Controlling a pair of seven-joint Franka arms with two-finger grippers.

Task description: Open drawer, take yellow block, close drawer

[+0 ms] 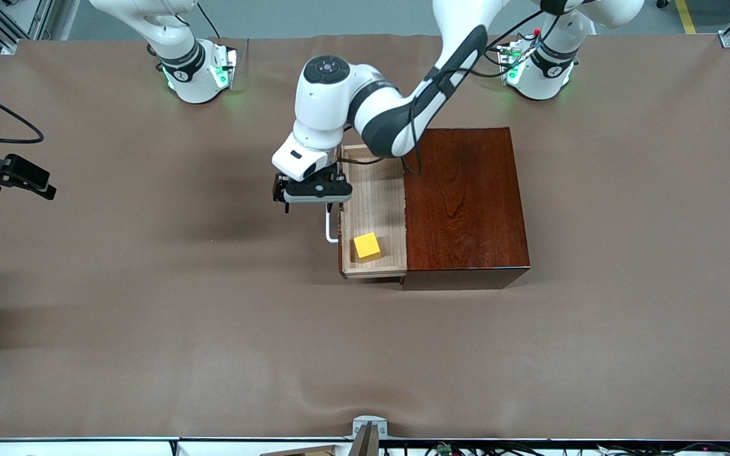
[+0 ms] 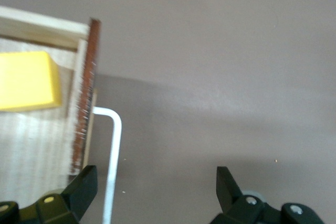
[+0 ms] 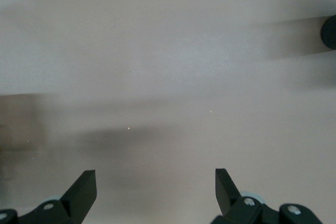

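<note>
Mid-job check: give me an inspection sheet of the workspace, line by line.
Surface: brown table cover, slightly wrinkled near the front camera.
Job's things: drawer pulled out of the mahogany box; yellow block lies in it, untouched.
Clutter: a black round object at the table's left edge.
Grippers: left gripper open, over the drawer's white handle, holding nothing; right gripper open, empty, waiting at the right arm's end of the table.
Cables: black cable along the left arm, hanging above the drawer.
Surroundings: metal frame posts at the corners.
</note>
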